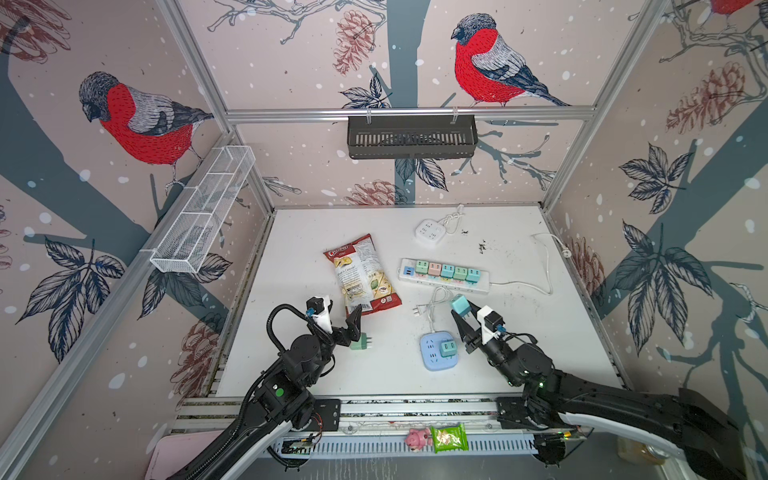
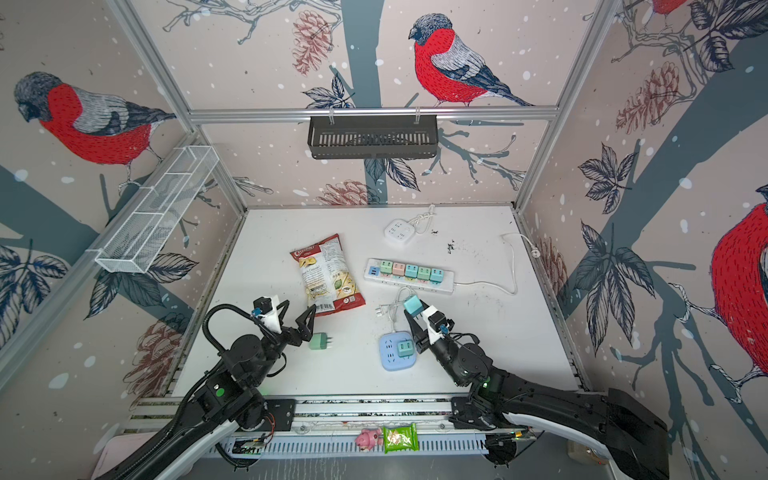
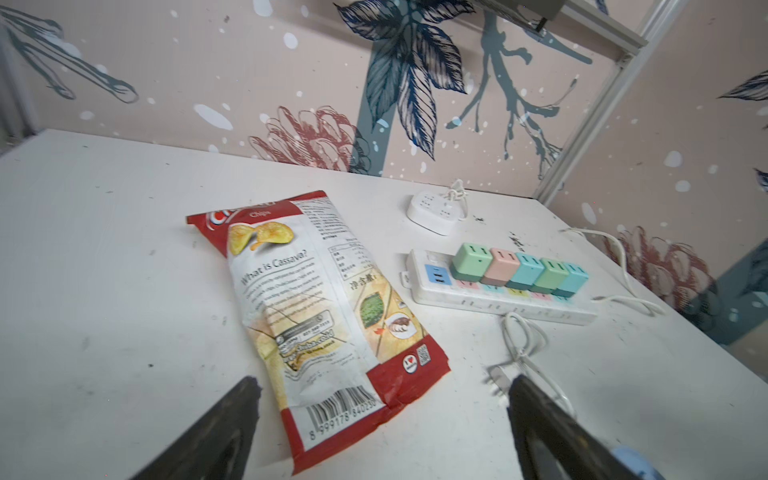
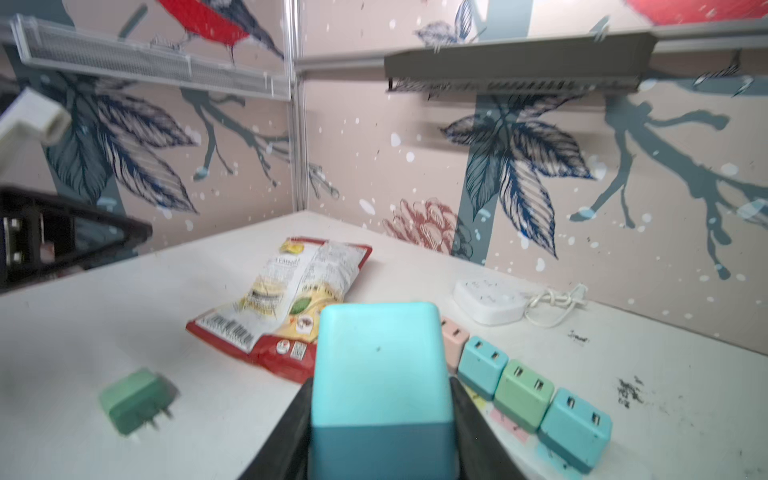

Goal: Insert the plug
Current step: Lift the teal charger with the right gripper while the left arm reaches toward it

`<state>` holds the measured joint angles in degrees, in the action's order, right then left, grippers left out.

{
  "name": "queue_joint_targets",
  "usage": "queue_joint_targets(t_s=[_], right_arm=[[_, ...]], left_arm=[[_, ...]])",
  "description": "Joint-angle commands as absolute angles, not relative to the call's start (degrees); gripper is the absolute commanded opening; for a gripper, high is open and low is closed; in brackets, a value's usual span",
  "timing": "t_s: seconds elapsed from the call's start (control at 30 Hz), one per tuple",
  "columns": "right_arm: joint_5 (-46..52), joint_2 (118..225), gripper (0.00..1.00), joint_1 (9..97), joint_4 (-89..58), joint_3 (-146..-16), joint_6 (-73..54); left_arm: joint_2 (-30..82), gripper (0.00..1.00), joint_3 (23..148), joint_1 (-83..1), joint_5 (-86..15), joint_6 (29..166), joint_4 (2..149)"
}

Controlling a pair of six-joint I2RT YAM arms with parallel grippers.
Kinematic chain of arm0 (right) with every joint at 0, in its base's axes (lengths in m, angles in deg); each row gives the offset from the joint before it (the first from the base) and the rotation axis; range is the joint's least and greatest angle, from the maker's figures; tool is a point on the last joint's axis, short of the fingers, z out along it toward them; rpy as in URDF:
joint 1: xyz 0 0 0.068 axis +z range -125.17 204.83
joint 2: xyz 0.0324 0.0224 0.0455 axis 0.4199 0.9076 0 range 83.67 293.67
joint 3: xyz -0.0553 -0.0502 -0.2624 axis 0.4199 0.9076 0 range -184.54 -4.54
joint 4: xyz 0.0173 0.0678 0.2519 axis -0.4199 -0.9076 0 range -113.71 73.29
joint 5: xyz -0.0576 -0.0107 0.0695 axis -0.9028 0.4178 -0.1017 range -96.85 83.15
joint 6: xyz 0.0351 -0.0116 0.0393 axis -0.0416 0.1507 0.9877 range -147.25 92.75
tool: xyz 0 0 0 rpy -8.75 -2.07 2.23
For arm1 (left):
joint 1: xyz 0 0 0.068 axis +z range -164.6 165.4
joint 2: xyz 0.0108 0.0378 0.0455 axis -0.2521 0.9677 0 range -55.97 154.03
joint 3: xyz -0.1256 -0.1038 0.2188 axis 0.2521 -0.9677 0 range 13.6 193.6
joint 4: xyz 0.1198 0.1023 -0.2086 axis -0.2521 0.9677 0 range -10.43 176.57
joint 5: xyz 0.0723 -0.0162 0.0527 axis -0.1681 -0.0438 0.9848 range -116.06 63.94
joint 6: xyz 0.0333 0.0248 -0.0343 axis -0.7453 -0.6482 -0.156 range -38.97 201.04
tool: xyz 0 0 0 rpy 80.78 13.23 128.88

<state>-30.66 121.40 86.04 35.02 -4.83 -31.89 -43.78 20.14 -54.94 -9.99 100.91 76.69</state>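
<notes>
1. My right claw (image 1: 464,311) is clamped on a teal plug (image 4: 380,365), one finger on each side of it, holding it clear of the white table (image 1: 519,340).
2. The teal plug is a rounded cube, pale turquoise over most of its body with a darker teal band at one end. Its prongs are hidden in the right wrist view.
3. In both top views the plug hangs between the white power strip (image 1: 440,286) and the blue socket hub (image 1: 430,357), over a coiled white cable (image 1: 432,305).
4. The strip carries five block plugs in a row: green, pink, teal, green, teal. The blue hub holds one green plug (image 1: 447,348).
5. My left claw (image 2: 297,312) stands wide open and holds nothing.
6. A second green plug (image 1: 360,341) lies on its side on the table just beside the left claw, prongs pointing toward the blue hub.
7. A cassava chips bag (image 1: 361,274) lies flat beyond the left claw.
</notes>
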Motion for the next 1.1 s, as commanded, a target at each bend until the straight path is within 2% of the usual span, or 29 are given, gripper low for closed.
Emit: queue_joint_targets(t_s=[0.0,0.23,0.4,0.6,0.7,0.9,1.07], right_arm=[[-27.87,121.72,0.13,84.37,43.09,2.43,-33.30],[-25.18,126.82,0.11,80.01,50.12,5.00,-33.46],[-25.16,130.14,0.09,79.33,47.96,1.90,-33.33],[-36.57,132.23,0.06,80.88,37.04,-6.37,-30.77],[-37.00,133.75,0.06,80.90,36.87,-7.84,-32.68],[-36.62,133.97,0.05,80.81,40.16,-6.43,-35.18],[-29.57,129.30,0.09,80.80,42.06,-2.48,-36.46]], left_arm=[[-42.64,0.90,21.12,-54.85,-19.68,104.10,73.50],[-34.98,0.82,24.90,-55.11,-27.20,107.29,72.83],[-29.69,0.79,27.15,-57.51,-28.35,107.19,71.77],[-26.95,0.78,30.35,-64.44,-28.37,106.40,68.72],[-25.03,0.77,31.06,-66.36,-29.99,106.18,66.18],[-20.26,0.76,32.67,-70.67,-31.49,104.16,62.71],[-14.55,0.76,35.98,-72.58,-33.86,102.90,62.64]])
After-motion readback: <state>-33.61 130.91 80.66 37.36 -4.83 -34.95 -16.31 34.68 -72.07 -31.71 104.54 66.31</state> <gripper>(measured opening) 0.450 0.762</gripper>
